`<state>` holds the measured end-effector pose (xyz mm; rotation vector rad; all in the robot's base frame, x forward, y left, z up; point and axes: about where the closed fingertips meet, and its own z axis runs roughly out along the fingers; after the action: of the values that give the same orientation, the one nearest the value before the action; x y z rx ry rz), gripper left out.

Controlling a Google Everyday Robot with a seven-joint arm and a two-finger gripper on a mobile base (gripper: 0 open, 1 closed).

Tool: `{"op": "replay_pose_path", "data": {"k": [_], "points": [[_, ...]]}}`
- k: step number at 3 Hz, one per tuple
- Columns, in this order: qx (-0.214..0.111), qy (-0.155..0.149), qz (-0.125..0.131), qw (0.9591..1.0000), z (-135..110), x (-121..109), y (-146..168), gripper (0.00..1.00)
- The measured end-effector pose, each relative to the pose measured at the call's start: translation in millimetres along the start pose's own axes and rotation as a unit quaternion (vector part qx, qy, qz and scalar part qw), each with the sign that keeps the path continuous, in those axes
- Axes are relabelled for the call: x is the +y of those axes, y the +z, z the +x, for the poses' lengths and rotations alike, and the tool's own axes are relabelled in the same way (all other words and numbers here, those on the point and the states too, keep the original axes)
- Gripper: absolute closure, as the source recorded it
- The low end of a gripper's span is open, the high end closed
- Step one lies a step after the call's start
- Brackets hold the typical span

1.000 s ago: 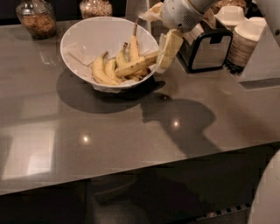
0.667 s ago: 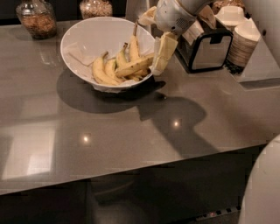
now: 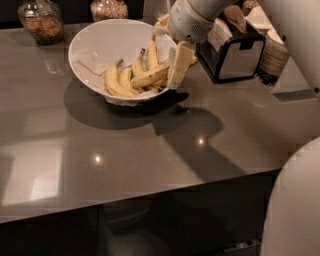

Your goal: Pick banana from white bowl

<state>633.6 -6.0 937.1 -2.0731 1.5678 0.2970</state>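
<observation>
The white bowl stands at the back of the grey counter and is lined with white paper. Several yellow bananas lie in its right half. The banana, long and nearly straight, lies across the others with its right end towards the bowl's right rim. Two shorter curved bananas lie to its left. My gripper hangs down at the bowl's right rim, right at the long banana's end. Whether it touches the banana is unclear.
Two glass jars stand behind the bowl. A black holder and a stack of small dishes stand to the right of the gripper. The counter's front edge runs across the view, with my body at the lower right.
My gripper has moved left and slightly down, from beside the bowl to its right rim next to the long banana. The bananas and bowl have not moved.
</observation>
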Motion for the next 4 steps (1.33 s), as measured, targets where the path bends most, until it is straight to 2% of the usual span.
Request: {"op": "replay_pose_path", "data": {"k": [1, 2, 3, 4], "points": [[0.005, -0.002, -0.007, 1.0, 1, 1, 6, 0.12], [0.016, -0.003, -0.014, 0.9998, 5, 2, 13, 0.11], [0.029, -0.002, -0.019, 0.9994, 10, 3, 18, 0.19], [0.036, -0.002, -0.021, 0.9991, 12, 4, 20, 0.38]]}}
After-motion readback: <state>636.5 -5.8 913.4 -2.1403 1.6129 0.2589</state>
